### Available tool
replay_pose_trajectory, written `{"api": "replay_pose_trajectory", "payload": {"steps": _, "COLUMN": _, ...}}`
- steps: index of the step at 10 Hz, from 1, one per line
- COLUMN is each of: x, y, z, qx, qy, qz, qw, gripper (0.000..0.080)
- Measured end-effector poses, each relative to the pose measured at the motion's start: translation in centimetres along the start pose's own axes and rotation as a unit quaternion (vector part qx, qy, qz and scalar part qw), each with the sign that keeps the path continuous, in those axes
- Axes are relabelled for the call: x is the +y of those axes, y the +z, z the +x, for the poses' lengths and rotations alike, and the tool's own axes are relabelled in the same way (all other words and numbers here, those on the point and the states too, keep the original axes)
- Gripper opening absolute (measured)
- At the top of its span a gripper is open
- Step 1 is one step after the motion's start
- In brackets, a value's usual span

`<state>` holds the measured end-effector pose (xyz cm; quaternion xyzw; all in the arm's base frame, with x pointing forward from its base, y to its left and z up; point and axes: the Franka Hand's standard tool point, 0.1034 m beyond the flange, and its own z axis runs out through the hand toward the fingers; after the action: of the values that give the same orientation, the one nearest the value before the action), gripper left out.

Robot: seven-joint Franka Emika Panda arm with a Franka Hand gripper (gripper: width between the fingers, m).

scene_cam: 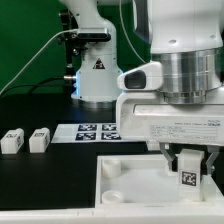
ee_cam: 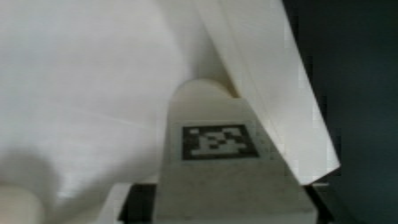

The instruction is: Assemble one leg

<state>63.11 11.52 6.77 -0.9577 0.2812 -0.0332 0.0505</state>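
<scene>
My gripper (scene_cam: 188, 163) is shut on a leg (scene_cam: 188, 175), a small white block whose marker tag faces the camera. It holds the leg upright at the large white square panel (scene_cam: 130, 180), near the panel's near corner on the exterior view's right. I cannot tell whether the leg touches the panel. In the wrist view the leg (ee_cam: 217, 140) runs away from my gripper (ee_cam: 222, 208), with its tag showing and a dark fingertip (ee_cam: 143, 205) on each side. The panel (ee_cam: 89, 90) fills the area behind it.
Two more legs (scene_cam: 12, 140) (scene_cam: 39, 139) lie on the black table at the exterior view's left. The marker board (scene_cam: 92, 130) lies behind the panel. The arm's white base (scene_cam: 97, 75) stands at the back. A round socket (scene_cam: 112, 168) shows in the panel's near-left corner.
</scene>
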Motion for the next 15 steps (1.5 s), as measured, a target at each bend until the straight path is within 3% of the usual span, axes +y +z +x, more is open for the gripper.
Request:
{"api": "replay_pose_trajectory", "payload": {"steps": 2, "x": 0.02, "y": 0.04, "z": -0.07, "qx": -0.002, "qy": 0.11, "qz": -0.002, "qw": 0.994, "gripper": 0.0291}}
{"api": "replay_pose_trajectory", "payload": {"steps": 4, "x": -0.15, "y": -0.02, "z": -0.37, "qx": -0.004, "qy": 0.275, "qz": -0.013, "qw": 0.961, "gripper": 0.0291}}
{"api": "replay_pose_trajectory", "payload": {"steps": 7, "x": -0.23, "y": 0.15, "z": -0.42, "qx": -0.015, "qy": 0.5, "qz": -0.013, "qw": 0.866, "gripper": 0.0291}}
{"api": "replay_pose_trajectory", "payload": {"steps": 10, "x": -0.23, "y": 0.14, "z": -0.33, "qx": -0.018, "qy": 0.615, "qz": -0.011, "qw": 0.788, "gripper": 0.0292}}
{"api": "replay_pose_trajectory", "payload": {"steps": 11, "x": -0.43, "y": 0.17, "z": -0.51, "qx": -0.023, "qy": 0.641, "qz": -0.009, "qw": 0.767, "gripper": 0.0408}}
{"api": "replay_pose_trajectory", "payload": {"steps": 12, "x": -0.51, "y": 0.19, "z": -0.59, "qx": -0.025, "qy": 0.616, "qz": -0.008, "qw": 0.788, "gripper": 0.0408}}
{"api": "replay_pose_trajectory", "payload": {"steps": 13, "x": -0.51, "y": 0.19, "z": -0.6, "qx": -0.025, "qy": 0.608, "qz": -0.008, "qw": 0.794, "gripper": 0.0542}}
{"api": "replay_pose_trajectory", "payload": {"steps": 14, "x": -0.51, "y": 0.21, "z": -0.63, "qx": -0.025, "qy": 0.605, "qz": -0.008, "qw": 0.796, "gripper": 0.0628}}
{"api": "replay_pose_trajectory", "payload": {"steps": 15, "x": -0.31, "y": 0.31, "z": -0.74, "qx": -0.022, "qy": 0.527, "qz": -0.009, "qw": 0.85, "gripper": 0.0643}}
